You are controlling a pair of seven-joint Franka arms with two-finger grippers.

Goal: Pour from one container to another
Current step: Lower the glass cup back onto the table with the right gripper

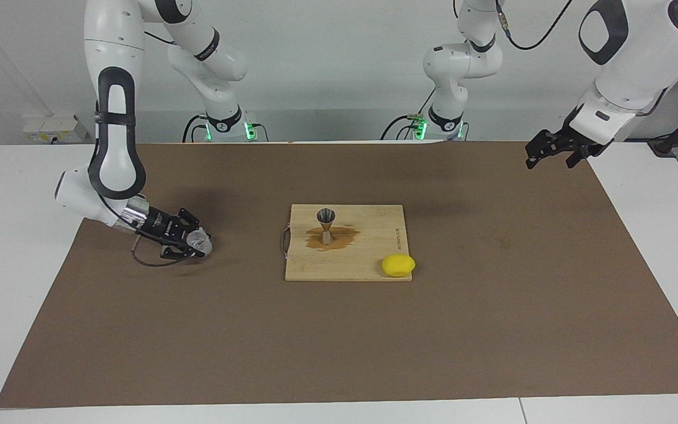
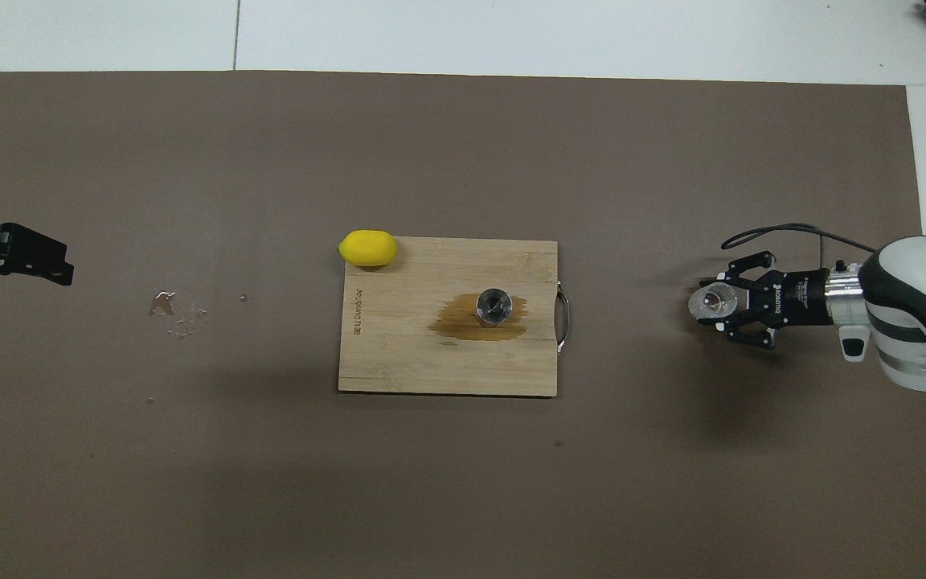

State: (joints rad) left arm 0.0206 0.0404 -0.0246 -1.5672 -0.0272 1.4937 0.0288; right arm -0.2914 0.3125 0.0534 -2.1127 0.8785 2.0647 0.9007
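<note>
The clear glass tumbler (image 1: 200, 239) (image 2: 709, 300) is down at the brown mat (image 1: 492, 306), toward the right arm's end of the table, mouth up in the overhead view. My right gripper (image 1: 196, 242) (image 2: 714, 303) reaches in low and tilted about halfway, with the tumbler at its tip. The silvery hourglass jigger (image 1: 326, 224) (image 2: 495, 306) stands upright on the wooden cutting board (image 1: 374, 235) (image 2: 399, 354), in a brown wet stain (image 1: 344, 238). My left gripper (image 1: 551, 154) (image 2: 25, 261) waits, raised over the mat's edge at the left arm's end, open and holding nothing.
A yellow lemon (image 1: 398, 265) (image 2: 367, 248) sits at the board's corner farthest from the robots, toward the left arm's end. Small water droplets (image 2: 178, 314) lie on the mat near the left gripper. A black cable (image 1: 150, 262) loops beside the right gripper.
</note>
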